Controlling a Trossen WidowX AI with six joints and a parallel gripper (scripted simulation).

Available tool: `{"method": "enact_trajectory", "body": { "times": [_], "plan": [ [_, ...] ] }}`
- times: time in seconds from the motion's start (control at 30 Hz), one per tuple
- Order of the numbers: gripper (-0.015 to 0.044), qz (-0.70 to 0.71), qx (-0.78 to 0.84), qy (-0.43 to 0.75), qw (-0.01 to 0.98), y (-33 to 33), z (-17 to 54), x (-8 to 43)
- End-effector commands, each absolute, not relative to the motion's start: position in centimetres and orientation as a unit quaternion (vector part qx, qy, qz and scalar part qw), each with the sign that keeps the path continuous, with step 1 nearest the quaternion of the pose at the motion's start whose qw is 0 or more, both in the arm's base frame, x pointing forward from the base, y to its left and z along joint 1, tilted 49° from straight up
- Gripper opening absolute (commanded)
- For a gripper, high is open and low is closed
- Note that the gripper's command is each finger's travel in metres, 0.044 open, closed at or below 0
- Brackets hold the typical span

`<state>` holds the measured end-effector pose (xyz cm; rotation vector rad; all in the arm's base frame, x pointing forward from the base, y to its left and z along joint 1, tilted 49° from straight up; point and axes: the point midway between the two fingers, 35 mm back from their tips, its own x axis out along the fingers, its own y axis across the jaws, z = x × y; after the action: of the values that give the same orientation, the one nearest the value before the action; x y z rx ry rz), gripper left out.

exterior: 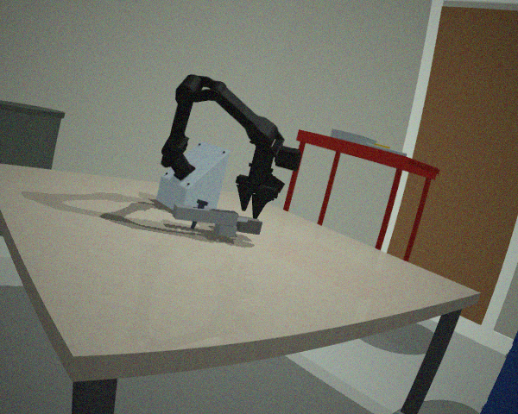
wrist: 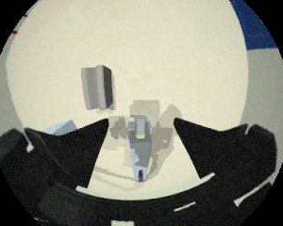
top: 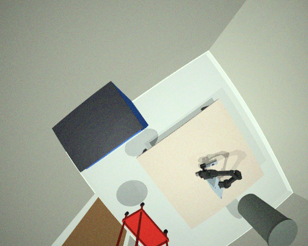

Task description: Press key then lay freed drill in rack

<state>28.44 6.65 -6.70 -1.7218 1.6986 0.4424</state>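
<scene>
The gripper (exterior: pixel 255 203) hangs over the free end of the drill (wrist: pixel 141 139), fingers spread wide and empty, so they can straddle it. The drill lies in its holder on the table (exterior: pixel 205 289), the rack (wrist: pixel 96 87) beside.

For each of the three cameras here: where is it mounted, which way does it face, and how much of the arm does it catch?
Top: high overhead, looking down on the room; the whole arm shows small on the table.
Exterior: off a table corner, looking across it; full arm, open gripper above the drill.
Wrist: on the arm, looking down past both fingers; the drill lies between them.
Exterior and wrist both show the drill below the empty gripper.
</scene>
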Motion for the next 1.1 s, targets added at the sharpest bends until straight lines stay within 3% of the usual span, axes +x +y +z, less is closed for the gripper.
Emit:
{"method": "enact_trajectory", "body": {
  "times": [0.0,1.07],
  "plan": [
    [0.044,0.176,-0.66,0.65,0.332,6.7,-6.9,28.4],
    [0.044,0.176,-0.66,0.65,0.332,2.7,-8.9,28.6]
  ]
}}
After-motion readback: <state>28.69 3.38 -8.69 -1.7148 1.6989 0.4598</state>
